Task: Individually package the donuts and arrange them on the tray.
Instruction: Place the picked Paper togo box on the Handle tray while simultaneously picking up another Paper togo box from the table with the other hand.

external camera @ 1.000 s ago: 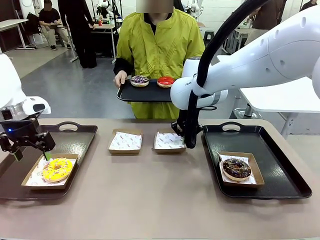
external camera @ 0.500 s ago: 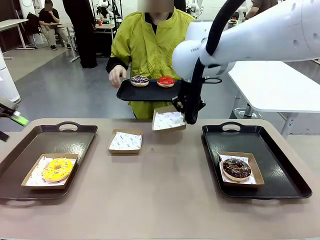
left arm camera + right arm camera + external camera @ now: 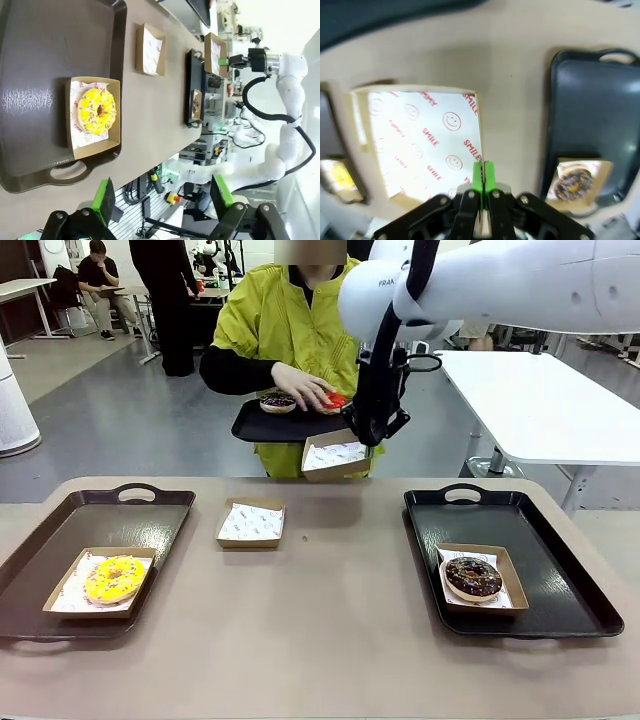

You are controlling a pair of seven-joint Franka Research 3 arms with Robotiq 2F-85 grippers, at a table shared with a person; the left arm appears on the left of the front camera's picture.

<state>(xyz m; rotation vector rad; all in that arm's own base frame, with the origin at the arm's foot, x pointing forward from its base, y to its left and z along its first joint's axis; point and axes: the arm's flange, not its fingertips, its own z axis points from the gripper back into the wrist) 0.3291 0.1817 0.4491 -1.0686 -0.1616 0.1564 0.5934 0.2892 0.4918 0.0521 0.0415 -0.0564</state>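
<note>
The right tool gripped the paper-lined box by its rim, above the surface beside the person's tray, where a hand touched the red donut; probably soft with sticky frosting, best taken by its sides. The left tool stood open

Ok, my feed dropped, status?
Right gripper shut on empty box, held up near person's tray. Left gripper open, holding nothing. Person's hand on red donut.
</note>
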